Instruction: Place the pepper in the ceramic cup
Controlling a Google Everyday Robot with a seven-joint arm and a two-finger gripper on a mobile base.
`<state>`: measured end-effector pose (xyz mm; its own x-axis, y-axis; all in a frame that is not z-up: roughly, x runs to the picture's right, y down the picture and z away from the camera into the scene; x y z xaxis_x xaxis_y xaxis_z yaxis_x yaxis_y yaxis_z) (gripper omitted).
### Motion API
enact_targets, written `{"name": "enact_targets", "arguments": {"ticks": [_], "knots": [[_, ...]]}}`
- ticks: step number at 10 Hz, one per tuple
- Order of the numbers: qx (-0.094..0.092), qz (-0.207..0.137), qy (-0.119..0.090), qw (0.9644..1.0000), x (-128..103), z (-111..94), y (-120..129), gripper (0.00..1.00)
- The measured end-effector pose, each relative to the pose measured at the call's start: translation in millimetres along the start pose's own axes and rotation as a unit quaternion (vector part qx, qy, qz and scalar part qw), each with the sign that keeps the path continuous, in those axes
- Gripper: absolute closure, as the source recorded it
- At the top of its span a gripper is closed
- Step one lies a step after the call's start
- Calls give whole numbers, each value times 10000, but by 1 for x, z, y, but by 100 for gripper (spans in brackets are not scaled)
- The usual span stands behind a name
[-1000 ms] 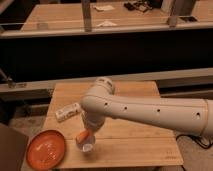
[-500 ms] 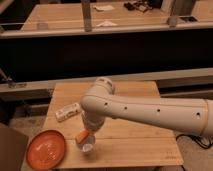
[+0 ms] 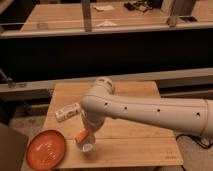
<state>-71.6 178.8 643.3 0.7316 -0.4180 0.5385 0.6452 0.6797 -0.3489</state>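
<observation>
Tilting into the ceramic cup (image 3: 87, 145), the pepper (image 3: 81, 135) hangs under the gripper (image 3: 90, 129); claw state unclear. Orange plate (image 3: 46, 149) lies at 9 o'clock, white bottle (image 3: 67, 112) at 11.

The pepper (image 3: 81, 135) sits at the same height over the ceramic cup (image 3: 87, 145).

Gripper (image 3: 86, 134) fingers hidden under the arm (image 3: 150, 111), pepper (image 3: 81, 135) partly covered, cup (image 3: 87, 145) rim partly blocked, bottle (image 3: 67, 112) end hidden
</observation>
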Motion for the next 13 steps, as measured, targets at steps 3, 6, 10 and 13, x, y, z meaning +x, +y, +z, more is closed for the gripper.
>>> {"name": "enact_targets", "arguments": {"ticks": [3, 6, 10, 13], "knots": [[3, 0, -3, 10000, 0, 0, 0, 71], [3, 0, -14, 10000, 0, 1, 0, 74], [8, 0, -17, 10000, 0, 0, -1, 70], [11, 0, -22, 10000, -1, 1, -1, 74]]}}
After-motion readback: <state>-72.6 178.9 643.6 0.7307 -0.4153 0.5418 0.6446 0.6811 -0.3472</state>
